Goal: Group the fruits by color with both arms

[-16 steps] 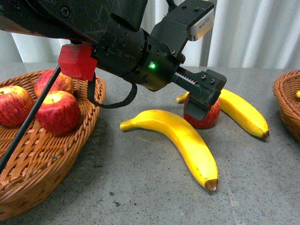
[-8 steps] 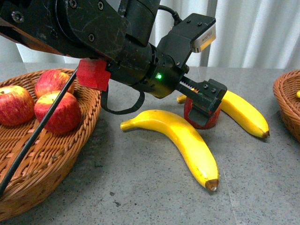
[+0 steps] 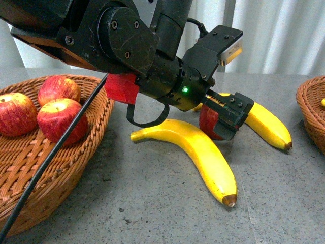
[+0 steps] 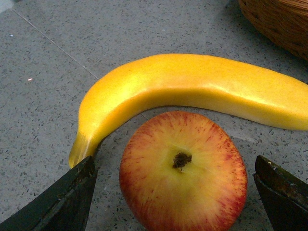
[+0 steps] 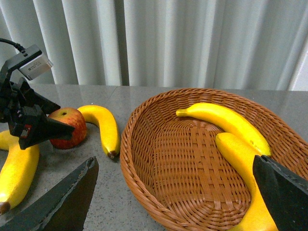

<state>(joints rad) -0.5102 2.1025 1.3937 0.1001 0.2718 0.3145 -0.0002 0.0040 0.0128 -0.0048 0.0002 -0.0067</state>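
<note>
With jaws wide, the black angular left gripper (image 4: pixel 175 195) is straddling the glossy red-and-yellow apple (image 3: pixel 207 120) lying on the grey table (image 4: pixel 43 53) just beside a curved yellow banana (image 4: pixel 192 86), so it is probably risking nudging that banana or rolling the apple as it closes.

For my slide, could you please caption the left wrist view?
Open left gripper straddling an apple beside a banana on the grey table.

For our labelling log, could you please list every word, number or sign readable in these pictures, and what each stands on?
No text can be read in any view.
Pale sticker on the camera housing of the left arm: too small and blurred to read.
Green light on that arm: a plain dot, no sign.
</note>
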